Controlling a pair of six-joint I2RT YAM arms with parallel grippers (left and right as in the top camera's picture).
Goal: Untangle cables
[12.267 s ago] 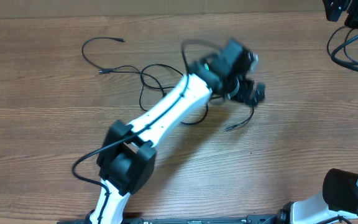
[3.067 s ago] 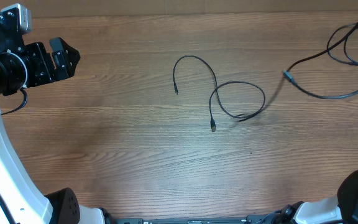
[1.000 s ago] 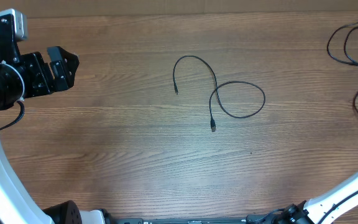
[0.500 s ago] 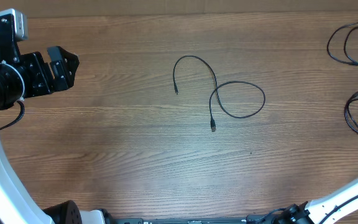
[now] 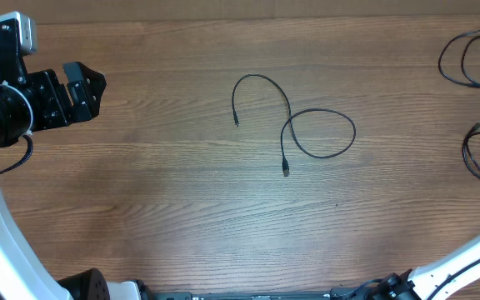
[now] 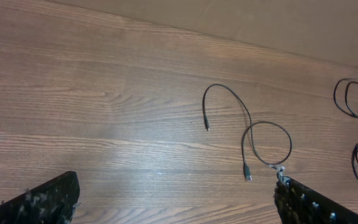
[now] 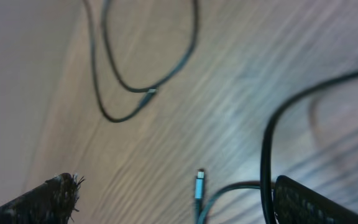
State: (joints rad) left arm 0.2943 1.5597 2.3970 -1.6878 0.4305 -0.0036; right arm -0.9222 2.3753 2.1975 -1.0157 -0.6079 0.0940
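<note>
Cables [image 5: 353,131] lie loose on my wooden desk [image 5: 182,217]; my left pincer [image 6: 176,186] and my right pincer [image 7: 173,183] both stand wide open.

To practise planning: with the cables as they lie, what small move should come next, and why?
Probably swing the open left gripper toward the middle cable: it crosses itself in one loop, while the other cables lie apart.

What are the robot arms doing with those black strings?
Those are cables, and the arms are untangling them. One looped cable lies in the middle of the table. A second cable and a third cable lie apart at the right edge. The left fingers and the right fingers are open, holding nothing.
</note>
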